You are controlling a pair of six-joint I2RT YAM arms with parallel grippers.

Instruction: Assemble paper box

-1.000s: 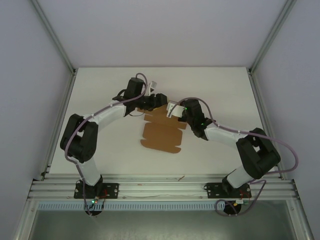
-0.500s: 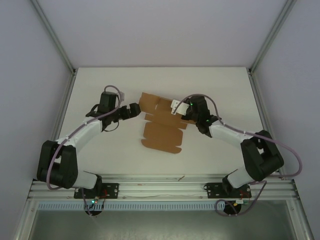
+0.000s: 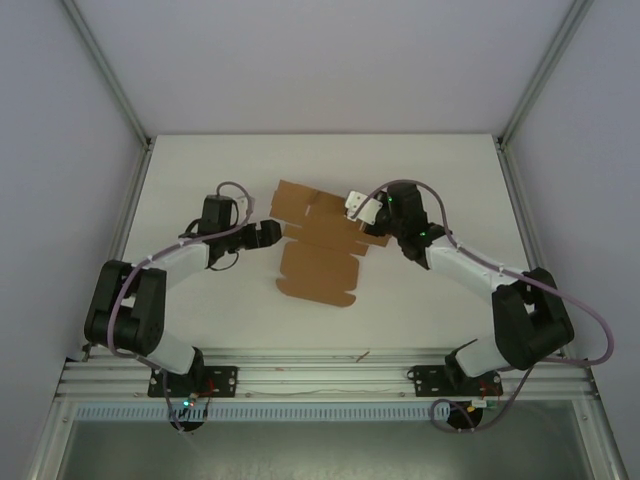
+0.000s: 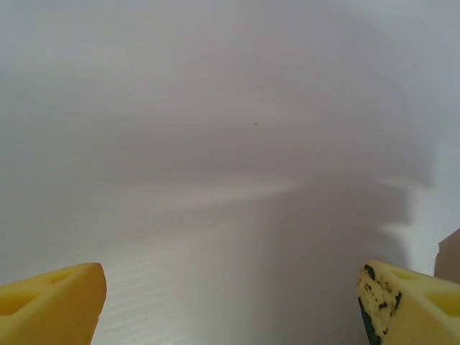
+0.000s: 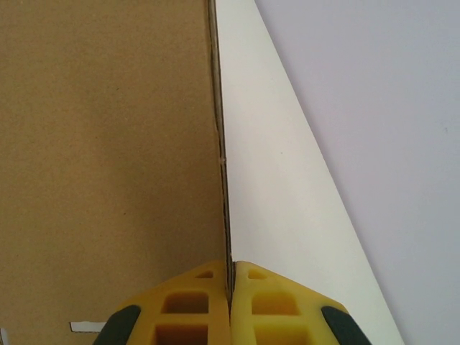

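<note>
Lying mostly flat at the middle of the bench, the paper box is a brown die-cut sheet with its near panels down on the surface. No walls are locked together, so the work looks to be at an early folding step. The right hand is clamped on a panel at the sheet's far right. In its wrist view the thin cardboard edge runs straight down into the seam between the yellow fingers, with the brown face to one side and white bench to the other, so that panel appears to be lifted off the surface. The left hand sits low just beside the sheet's left edge, spread wide and holding nothing. A sliver of brown shows at the right margin of its view, outside the finger there. The next move probably falls to this free hand: slide in over the left side, then pin the base or pinch the matching flap. That would let the right hand's panel turn about its crease rather than drag the whole sheet. Cardboard this thin will likely buckle if it is pulled far from the fold line.
</note>
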